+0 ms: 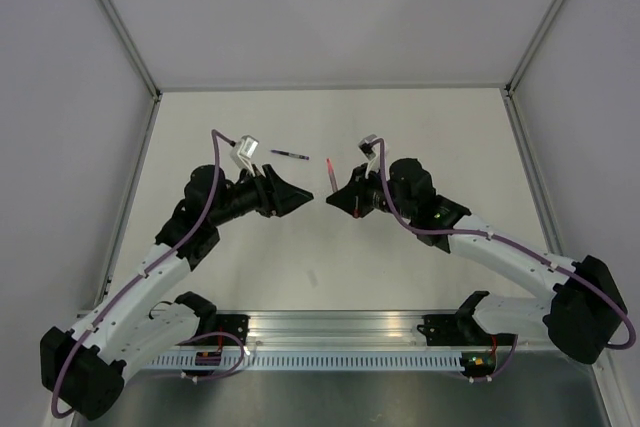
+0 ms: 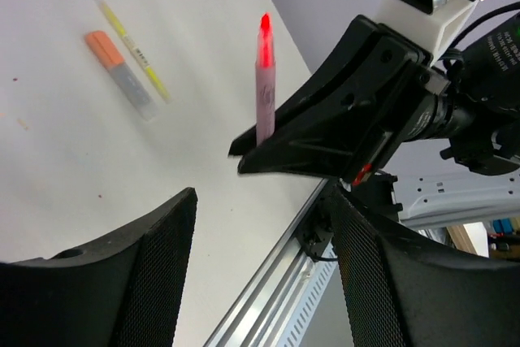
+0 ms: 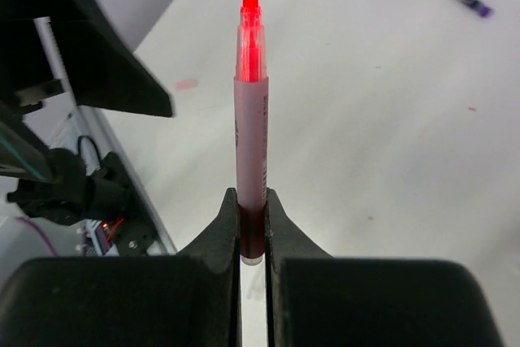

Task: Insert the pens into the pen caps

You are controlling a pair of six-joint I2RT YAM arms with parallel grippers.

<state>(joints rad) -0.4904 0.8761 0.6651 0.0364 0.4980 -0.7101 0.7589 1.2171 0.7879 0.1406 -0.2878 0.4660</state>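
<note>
Watching my right gripper (image 3: 252, 197) pinch the red pen (image 3: 251, 119) by its lower end, tip up. My left gripper (image 2: 264, 201) hangs spread and empty opposite it. The purple pen (image 1: 295, 154) lies on the table (image 1: 400, 267), and so does the yellow pen (image 2: 134, 50), just beside 1 cap (image 2: 118, 71).

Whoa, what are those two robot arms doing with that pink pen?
The right gripper is pinching a red-pink pen by its bottom end, with the tip sticking out past its fingers. The left gripper is open and empty, facing it. On the white table lie a purple pen, plus a yellow pen beside an orange pen cap.
</note>
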